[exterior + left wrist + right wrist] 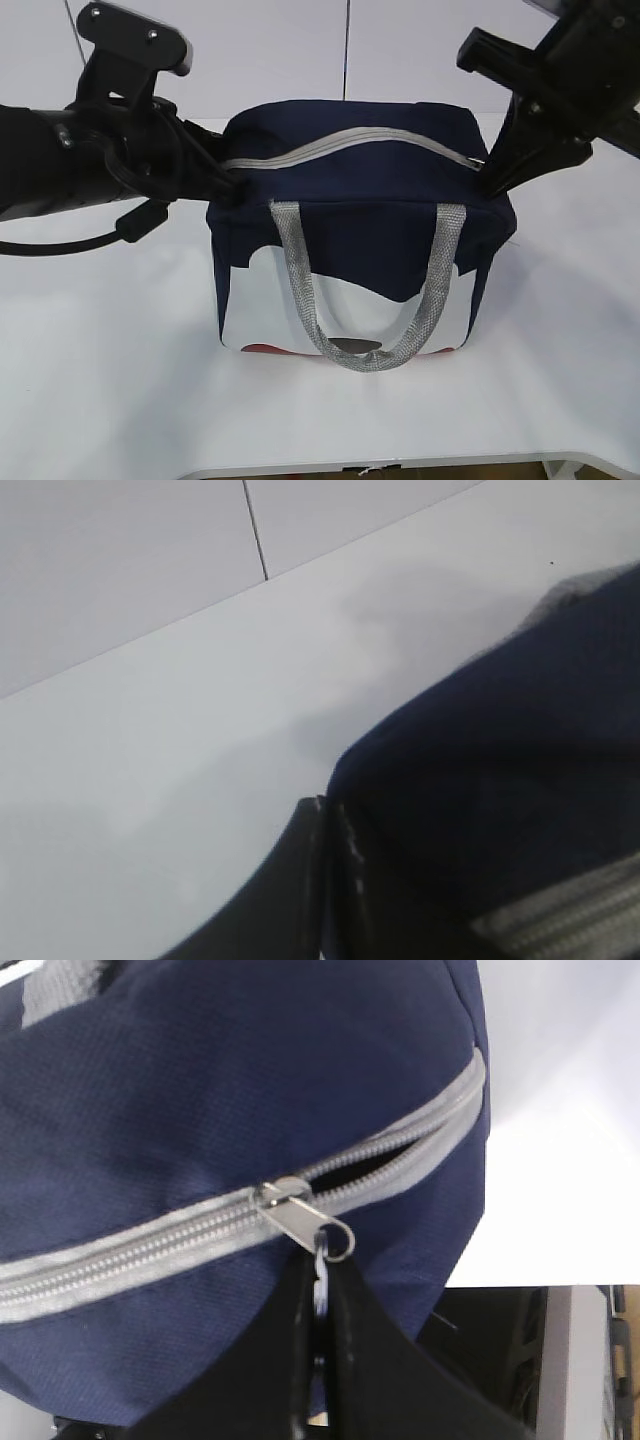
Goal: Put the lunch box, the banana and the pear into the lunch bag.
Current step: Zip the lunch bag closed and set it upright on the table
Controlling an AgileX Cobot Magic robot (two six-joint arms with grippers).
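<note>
The navy lunch bag (350,225) stands upright in the middle of the white table, its grey zipper (340,143) running across the top. My left gripper (232,185) is shut, pinching the fabric at the bag's left end; the left wrist view shows the gripper (325,815) against the navy cloth (500,780). My right gripper (490,175) is at the bag's right end. In the right wrist view the gripper (322,1280) is shut on the zipper's ring pull (337,1240). A short dark gap is open beside the slider (285,1195). The lunch box, banana and pear are out of view.
A grey webbing handle (370,345) hangs down the bag's white front panel. The white table (100,350) extends left and right of the bag, with its front edge (400,465) close below. A white wall stands behind.
</note>
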